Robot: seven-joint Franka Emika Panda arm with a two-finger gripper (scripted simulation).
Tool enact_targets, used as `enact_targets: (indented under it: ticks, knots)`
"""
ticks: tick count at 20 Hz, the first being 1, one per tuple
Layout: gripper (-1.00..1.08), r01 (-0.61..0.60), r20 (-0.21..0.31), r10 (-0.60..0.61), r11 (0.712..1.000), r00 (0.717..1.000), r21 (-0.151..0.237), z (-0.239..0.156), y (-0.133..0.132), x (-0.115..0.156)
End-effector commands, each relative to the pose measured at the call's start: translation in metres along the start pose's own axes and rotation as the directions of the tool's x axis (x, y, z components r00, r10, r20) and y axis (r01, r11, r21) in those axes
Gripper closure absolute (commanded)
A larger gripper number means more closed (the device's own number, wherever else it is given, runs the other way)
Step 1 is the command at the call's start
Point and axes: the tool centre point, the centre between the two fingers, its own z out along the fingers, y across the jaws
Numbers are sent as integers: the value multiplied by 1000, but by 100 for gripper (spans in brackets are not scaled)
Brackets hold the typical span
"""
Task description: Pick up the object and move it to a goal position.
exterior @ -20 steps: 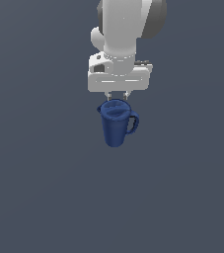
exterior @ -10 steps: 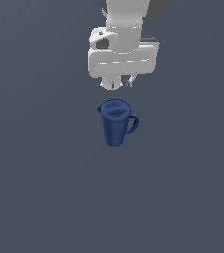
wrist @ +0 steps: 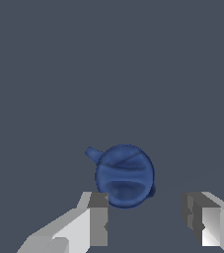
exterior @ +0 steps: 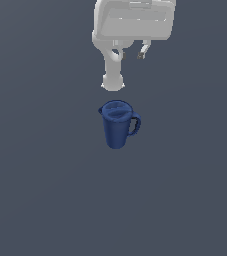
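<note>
The dark blue pitcher (exterior: 117, 125) stands upright on the grey floor, its loop handle toward the exterior view's right and its small spout toward the left. My gripper (exterior: 130, 51) hangs well above it, open and empty, touching nothing. In the wrist view the pitcher's round lidded top (wrist: 125, 175) shows from above, with the spout sticking out to one side. The two fingertips (wrist: 98, 217) stand wide apart around my gripper's middle (wrist: 150, 220), and the pitcher lies closer to one finger than to the other.
The flat dark grey floor (exterior: 45, 190) fills both views. A white part of my own arm (exterior: 112, 80) hangs in view between the gripper and the pitcher.
My gripper has risen up and drifted toward the exterior view's right, away from the pitcher's top. The pitcher has stayed where it was on the floor.
</note>
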Motion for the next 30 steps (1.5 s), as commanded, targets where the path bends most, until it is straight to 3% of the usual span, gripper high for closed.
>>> enact_targets:
  ticks: [1, 8, 15, 23, 30]
  knots:
    - [-20, 47, -27, -48, 998, 998, -30, -21, -6, 3]
    - [-20, 177, -60, -186, 975, 981, -136, -67, -29, 11]
    - [-20, 307, -28, -324, 918, 946, -250, -92, -60, 19]
    - [-20, 458, 88, -458, 817, 885, -351, -88, -97, 30]
    - [-20, 592, 243, -541, 710, 805, -382, -54, -123, 41]
